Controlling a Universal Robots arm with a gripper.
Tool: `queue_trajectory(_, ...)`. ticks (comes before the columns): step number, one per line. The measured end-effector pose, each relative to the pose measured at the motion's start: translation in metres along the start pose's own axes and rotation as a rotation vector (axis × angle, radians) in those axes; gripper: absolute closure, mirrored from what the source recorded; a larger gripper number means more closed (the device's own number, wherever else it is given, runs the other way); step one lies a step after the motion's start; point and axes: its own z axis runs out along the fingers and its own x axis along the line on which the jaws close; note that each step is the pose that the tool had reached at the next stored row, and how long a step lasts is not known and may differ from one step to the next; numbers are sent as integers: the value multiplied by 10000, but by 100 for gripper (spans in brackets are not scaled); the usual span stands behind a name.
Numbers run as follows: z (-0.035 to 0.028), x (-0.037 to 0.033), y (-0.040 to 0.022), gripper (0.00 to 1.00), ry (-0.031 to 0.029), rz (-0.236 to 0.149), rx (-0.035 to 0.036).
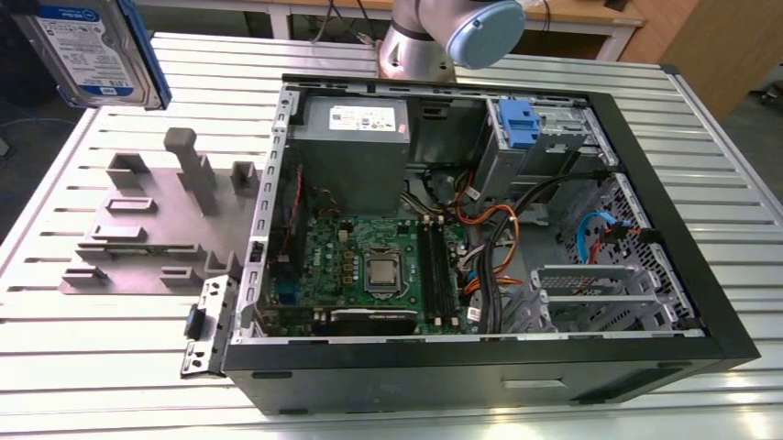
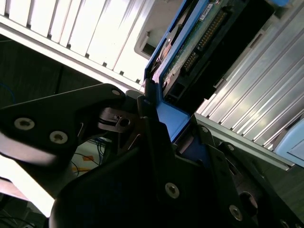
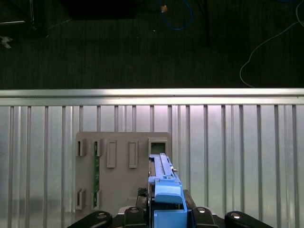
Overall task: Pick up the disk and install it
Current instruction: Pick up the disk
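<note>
Gripping the disk by its blue frame; closed right down on it, one black finger on each side, no gap to be seen in the second wrist view; gripper clamped at one short end, leaving the connector end jutting out past the fingertips.

Holding it up in the air, well clear of the rack; seen in the exterior view above the rack and toward the exterior view's left of it, upright, label facing the camera, touching nothing below.

Looking down along it in the first wrist view: edge-on, blue frame nearest, lined up over one edge of the rack beside a square socket; hard to tell how high above.

Sitting flat on the slatted table, that rack, grey, with upright posts and slots; just beside it, to the exterior view's right, the open case, side panel off, board and cables on show, blue latch on the drive bay at the far corner from the rack; behind the case, the arm.
</note>
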Motion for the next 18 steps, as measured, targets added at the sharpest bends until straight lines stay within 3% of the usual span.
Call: queue_trajectory(18,-38,0,1,64,1,-56,-1)
